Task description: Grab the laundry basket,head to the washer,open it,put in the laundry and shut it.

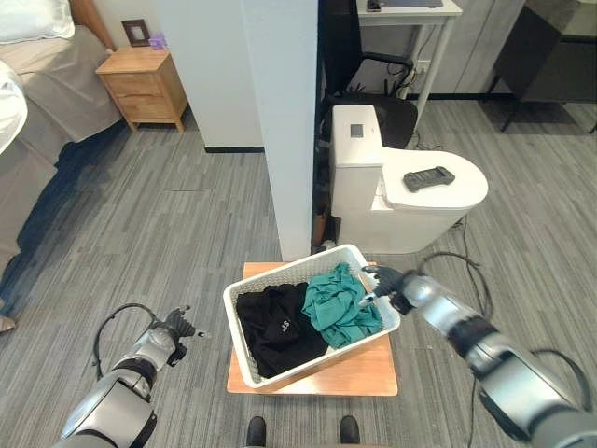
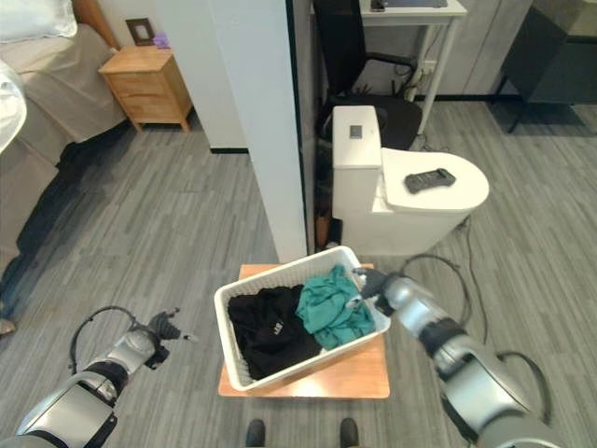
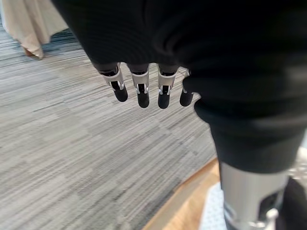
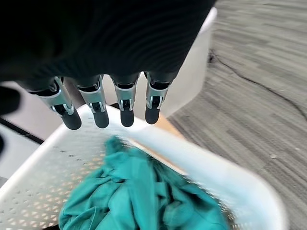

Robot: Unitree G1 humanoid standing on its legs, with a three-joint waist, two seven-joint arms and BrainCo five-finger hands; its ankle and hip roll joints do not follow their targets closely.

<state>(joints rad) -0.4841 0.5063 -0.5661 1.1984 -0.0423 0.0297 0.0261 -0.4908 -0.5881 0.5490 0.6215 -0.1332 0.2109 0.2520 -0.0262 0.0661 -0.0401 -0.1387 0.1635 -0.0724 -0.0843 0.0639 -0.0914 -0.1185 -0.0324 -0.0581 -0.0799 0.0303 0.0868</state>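
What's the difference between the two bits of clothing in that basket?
The black garment is dark and lies in the part of the white laundry basket nearer the robot's left. The teal garment is bright green-blue and bunched up at the end by the right hand, its top rising about level with the rim. Both are crumpled, side by side and touching.

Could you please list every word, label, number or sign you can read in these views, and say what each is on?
None can be read.
Black garment in the laundry basket: a small pale mark, too small to read.
White appliance: a dark panel on top, no legible text.
Framed picture on the nightstand: too small to read.
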